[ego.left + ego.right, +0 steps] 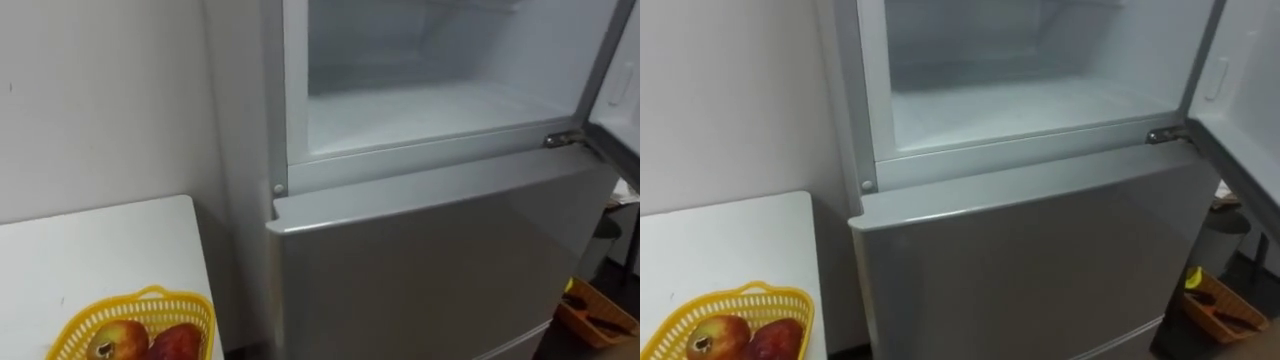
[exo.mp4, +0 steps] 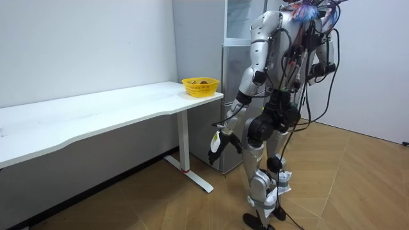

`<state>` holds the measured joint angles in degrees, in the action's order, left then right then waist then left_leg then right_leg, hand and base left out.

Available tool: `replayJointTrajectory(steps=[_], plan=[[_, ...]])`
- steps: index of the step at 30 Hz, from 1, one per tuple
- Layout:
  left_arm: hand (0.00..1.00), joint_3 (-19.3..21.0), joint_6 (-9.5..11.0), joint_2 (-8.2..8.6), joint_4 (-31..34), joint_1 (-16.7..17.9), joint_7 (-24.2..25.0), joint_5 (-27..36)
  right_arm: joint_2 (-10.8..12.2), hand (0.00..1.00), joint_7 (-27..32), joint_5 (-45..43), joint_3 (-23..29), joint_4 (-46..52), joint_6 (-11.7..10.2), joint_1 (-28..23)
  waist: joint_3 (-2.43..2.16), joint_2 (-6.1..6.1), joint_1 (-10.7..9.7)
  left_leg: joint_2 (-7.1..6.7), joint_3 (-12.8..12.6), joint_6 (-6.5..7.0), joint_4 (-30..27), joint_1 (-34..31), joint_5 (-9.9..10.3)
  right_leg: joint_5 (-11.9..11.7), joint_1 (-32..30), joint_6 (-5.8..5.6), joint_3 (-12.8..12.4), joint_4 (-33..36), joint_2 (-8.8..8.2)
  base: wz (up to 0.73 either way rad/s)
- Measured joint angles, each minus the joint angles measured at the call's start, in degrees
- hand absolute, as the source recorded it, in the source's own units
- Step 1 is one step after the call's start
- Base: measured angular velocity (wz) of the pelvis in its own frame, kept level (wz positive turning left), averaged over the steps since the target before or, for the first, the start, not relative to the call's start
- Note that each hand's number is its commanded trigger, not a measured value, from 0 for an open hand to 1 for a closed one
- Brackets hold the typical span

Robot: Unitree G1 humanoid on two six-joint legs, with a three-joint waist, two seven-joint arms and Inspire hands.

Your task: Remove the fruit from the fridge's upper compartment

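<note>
left eye view: upr fridge (image 1: 430, 112) open

Bare test room with a kitchen corner.
A fridge (image 1: 420, 250) against plain walls (image 2: 77, 45), a long white worktop (image 2: 96, 115) beside it.

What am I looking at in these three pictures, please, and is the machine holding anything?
This is a humanoid robot that walks on two legs and has two arms ending in hands. Two pictures come from the twin cameras in its head, looking down. The third comes from a camera standing in the room. The robot faces a fridge: its upper compartment is open and looks empty, and its lower door is shut. To the robot's left is a white table with a yellow basket of red fruit. In the room view its left hand hangs low, and it is open and holds nothing.
</note>
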<state>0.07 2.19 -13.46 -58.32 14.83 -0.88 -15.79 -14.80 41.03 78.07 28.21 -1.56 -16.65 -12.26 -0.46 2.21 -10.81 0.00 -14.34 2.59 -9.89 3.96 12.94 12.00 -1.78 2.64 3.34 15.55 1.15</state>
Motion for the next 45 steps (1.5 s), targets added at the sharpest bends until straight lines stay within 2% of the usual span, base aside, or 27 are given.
replayJointTrajectory(steps=[4, 11, 15, 20, 28, 31, 35, 38, 43, 45], plan=[[0.00, 3.3, 0.3, 0.84, 1.1, 0.5, 0.3, -1.2, -0.1, 0.00, -4.0, 3.8, 3.2, 3.0, -0.3, 1.8, -0.08, -0.20, 0.0, 0.03, 0.2, -0.01, 0.0, 0.1, 0.0, 0.0, 0.3, -0.02, 0.0, -0.8, 0.04, 0.00], [0.00, 3.7, 0.3, 1.35, 0.9, 1.2, 0.4, -2.5, -0.2, 0.00, -12.7, 4.8, 3.3, 8.0, -0.3, 4.9, 0.02, -0.17, 0.3, 0.09, 0.1, -0.05, 0.0, 0.9, 0.0, 0.0, 0.7, 0.01, 0.0, -1.0, 0.07, 0.01], [0.00, 4.3, 0.4, 1.51, 0.8, 1.6, 0.4, -2.8, -0.2, 0.00, -19.5, 4.8, 3.3, 10.6, 0.0, 6.8, 0.05, -0.39, 0.3, 0.08, 0.5, -0.05, -0.2, 0.8, 0.0, -0.1, 0.9, -0.01, 0.2, -1.2, 0.03, 0.03], [0.00, 4.3, 0.5, 1.64, 0.3, 1.5, 0.3, -3.4, -0.2, 0.00, -26.9, 4.8, 3.3, 11.6, 0.0, 9.0, 0.06, -0.64, 1.1, 0.16, 0.6, -0.05, -0.7, 0.7, 0.0, -0.2, 1.1, 0.10, 0.2, -1.0, 0.00, 0.00], [0.00, 4.2, 0.4, 2.82, -0.3, 1.4, 0.3, -5.2, -0.2, 0.00, -36.0, 3.9, 2.3, 14.2, 1.1, 10.5, 0.22, -1.84, 1.9, 0.32, 2.1, -0.19, -1.6, 0.3, 0.1, -0.3, 1.5, 0.37, 2.0, -1.2, -0.22, 0.09], [0.00, 4.3, 0.4, 3.10, -0.3, 1.2, 0.3, -5.2, -0.2, 0.00, -38.7, 2.6, 1.0, 14.3, 1.3, 11.1, 0.18, -2.06, 2.8, 0.37, 2.1, -0.19, -1.8, 0.3, 0.1, -0.4, 1.5, 0.42, 2.2, -0.9, -0.23, 0.02], [0.00, 4.3, 0.5, 3.22, -1.5, 1.0, 0.5, -5.1, -0.2, 0.00, -42.2, -2.1, -1.2, 14.3, 1.4, 11.0, 0.18, -1.99, 3.4, 0.43, 2.3, -0.20, -1.9, 0.6, 0.1, -0.4, 2.0, 0.48, 2.4, -0.9, -0.27, 0.03], [0.00, 4.2, 0.5, 3.22, -1.6, 1.2, 0.5, -5.0, -0.3, 0.00, -44.7, -5.9, -3.9, 14.3, 2.6, 11.0, 0.16, -1.77, 3.4, 0.49, 2.3, -0.21, -1.9, 0.7, 0.1, -0.5, 2.1, 0.59, 2.5, -0.9, -0.25, 0.00], [0.00, 3.9, 0.5, 3.21, -1.6, 0.7, 0.4, -5.0, -0.4, 0.00, -49.6, -6.9, -7.2, 12.5, 3.8, 10.8, 0.18, -0.79, 3.4, 0.53, 2.8, -0.24, -2.0, 0.8, 0.1, -0.6, 2.8, 0.68, 3.1, -1.3, -0.26, 0.03], [0.00, 3.4, 0.5, 3.08, -1.5, 0.4, 0.3, -5.0, -0.6, 0.00, -51.8, -7.2, -7.9, 10.7, 4.0, 10.8, -0.03, -0.36, 3.5, 0.55, 3.2, -0.30, -1.9, 0.7, 0.0, -0.9, 2.9, 0.73, 3.5, -1.9, -0.22, 0.08]])
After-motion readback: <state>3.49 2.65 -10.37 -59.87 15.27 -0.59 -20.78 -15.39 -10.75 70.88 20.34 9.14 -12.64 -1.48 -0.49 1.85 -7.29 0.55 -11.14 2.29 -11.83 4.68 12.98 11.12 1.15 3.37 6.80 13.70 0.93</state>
